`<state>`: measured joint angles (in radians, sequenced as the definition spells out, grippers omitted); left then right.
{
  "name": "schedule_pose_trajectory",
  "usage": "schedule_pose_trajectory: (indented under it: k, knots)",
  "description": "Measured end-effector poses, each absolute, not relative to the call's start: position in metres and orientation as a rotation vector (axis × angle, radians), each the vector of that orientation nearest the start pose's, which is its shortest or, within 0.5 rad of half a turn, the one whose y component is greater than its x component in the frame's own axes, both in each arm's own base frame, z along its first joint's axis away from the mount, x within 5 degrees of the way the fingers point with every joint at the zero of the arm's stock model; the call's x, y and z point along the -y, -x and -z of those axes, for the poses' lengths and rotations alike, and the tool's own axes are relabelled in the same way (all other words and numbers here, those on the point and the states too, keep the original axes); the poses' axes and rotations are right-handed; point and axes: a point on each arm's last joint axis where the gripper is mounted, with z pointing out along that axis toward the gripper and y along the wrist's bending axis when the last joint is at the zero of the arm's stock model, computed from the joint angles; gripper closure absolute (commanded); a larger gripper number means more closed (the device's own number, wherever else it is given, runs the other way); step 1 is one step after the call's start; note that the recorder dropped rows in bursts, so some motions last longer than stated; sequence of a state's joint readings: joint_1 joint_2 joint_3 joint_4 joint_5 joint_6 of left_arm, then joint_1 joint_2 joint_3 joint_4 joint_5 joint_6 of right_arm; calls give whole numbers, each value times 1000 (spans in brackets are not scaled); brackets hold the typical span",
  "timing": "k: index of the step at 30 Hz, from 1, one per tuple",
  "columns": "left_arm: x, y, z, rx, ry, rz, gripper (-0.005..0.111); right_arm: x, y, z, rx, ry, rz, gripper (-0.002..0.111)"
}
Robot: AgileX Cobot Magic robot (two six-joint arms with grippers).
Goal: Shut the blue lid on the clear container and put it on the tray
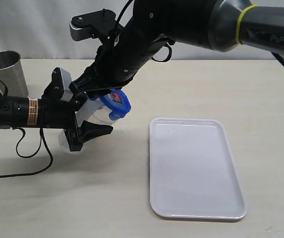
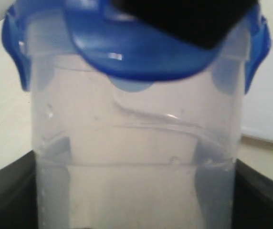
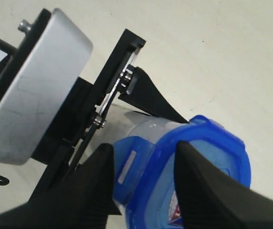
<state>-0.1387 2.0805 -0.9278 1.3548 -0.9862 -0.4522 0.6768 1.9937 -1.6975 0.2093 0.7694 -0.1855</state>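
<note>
The clear container (image 1: 101,116) hangs tilted above the table, with my left gripper (image 1: 90,115) shut around its body. In the left wrist view the container (image 2: 136,143) fills the frame between the black fingers (image 2: 5,195). The blue lid (image 1: 121,105) sits on the container's rim, its sticker facing right. My right gripper (image 1: 111,95) reaches across from the upper right and is closing on the lid (image 3: 213,157). One finger presses the outside of a side flap (image 3: 136,164), the other rests on the lid's top. The white tray (image 1: 196,203) lies to the right.
A steel cup (image 1: 5,69) stands at the back left, behind the left arm. A black cable (image 1: 30,153) loops on the table under that arm. The right arm's bulky links (image 1: 191,20) stretch across the top of the scene.
</note>
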Motion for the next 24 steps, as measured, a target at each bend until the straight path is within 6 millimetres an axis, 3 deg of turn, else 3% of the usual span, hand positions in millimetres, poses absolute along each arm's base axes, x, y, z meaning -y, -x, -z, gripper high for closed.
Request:
schedule_pose_trajectory:
  k: [9, 18, 24]
  knots:
    - [121, -339, -106, -1636, -1235, 724, 107, -298, -342, -261, -2380, 993, -429, 83]
    - [121, -339, -106, -1636, -1235, 724, 107, -309, -332, -262, -2305, 1093, -220, 83]
    - [121, -339, -106, -1636, -1235, 724, 107, -310, -331, -263, -2305, 1082, -202, 83]
